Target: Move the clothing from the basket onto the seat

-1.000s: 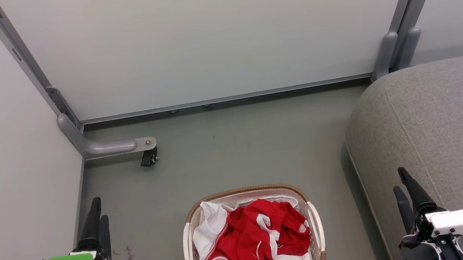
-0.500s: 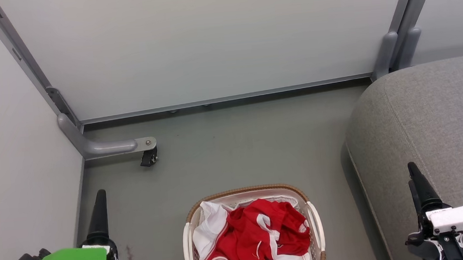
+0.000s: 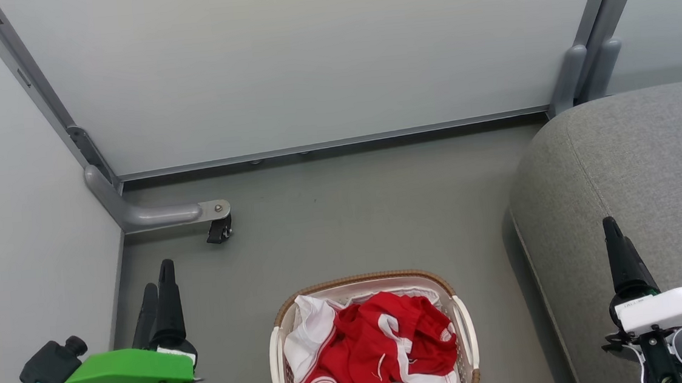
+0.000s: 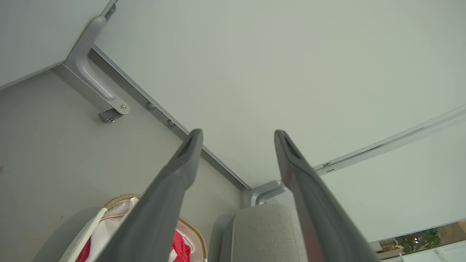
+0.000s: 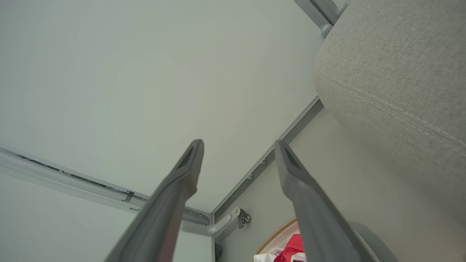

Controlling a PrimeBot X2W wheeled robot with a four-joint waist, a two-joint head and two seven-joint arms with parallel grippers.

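Inventory entry: soft red jersey-like sports clothing with white stripes and trim is lying bunched inside the oval cream-white perforated plastic basket with a brown woven rim, partly over a white cloth liner that is showing at the basket's left side. The basket is standing on the grey-green floor, well apart from the floor's far edge, where a pale partition panel is meeting it. It is nearer the floor's right edge, where the large grey woven-fabric seat cushion is rising; basket and seat are standing apart. Near the floor's far left corner a grey metal foot with a small black caster is resting. Left claw, under a green housing: its two long dark fingers are standing wide apart, holding nothing, hovering over the floor left of the basket. Right claw, under a white housing: its fingers are likewise spreading wide and gripping nothing, hanging above the seat near its left edge.
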